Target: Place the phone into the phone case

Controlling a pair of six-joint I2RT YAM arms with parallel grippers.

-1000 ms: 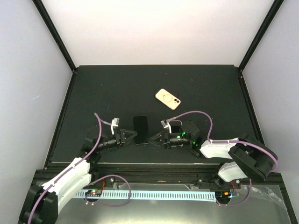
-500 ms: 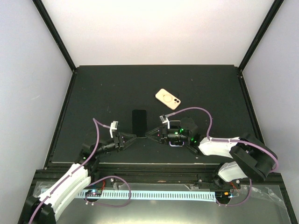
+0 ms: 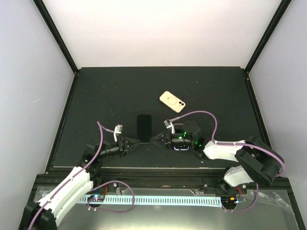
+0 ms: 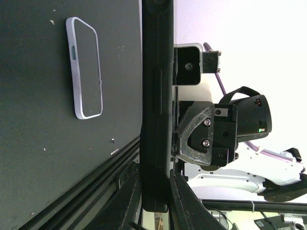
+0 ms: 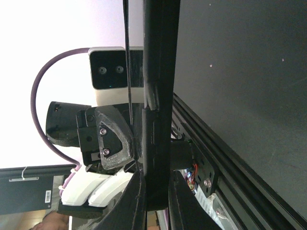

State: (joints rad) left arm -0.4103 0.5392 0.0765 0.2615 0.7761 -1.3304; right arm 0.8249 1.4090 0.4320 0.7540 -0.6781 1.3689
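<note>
Hazard: phone point(image 3: 144, 123), pinched only at its near end, may droop or twist loose if the arms move unevenly. Whether it sits clear of the counter point(image 3: 96, 96) cannot be told.
Pose, left gripper point(image 3: 140, 142): low, rolled sideways, reaching rightward, jaws apparently closed on the phone.
Pose, right gripper point(image 3: 153, 139): mirrored, reaching leftward, jaws closed on the same end.
Beyond: phone case point(image 3: 172, 101), flat on the counter, well apart.

table point(image 3: 96, 96): black, matte, fills the middle of the top view.
phone case point(image 3: 172, 101): beige, lies flat on it, slightly askew, just right of frame centre.
</note>
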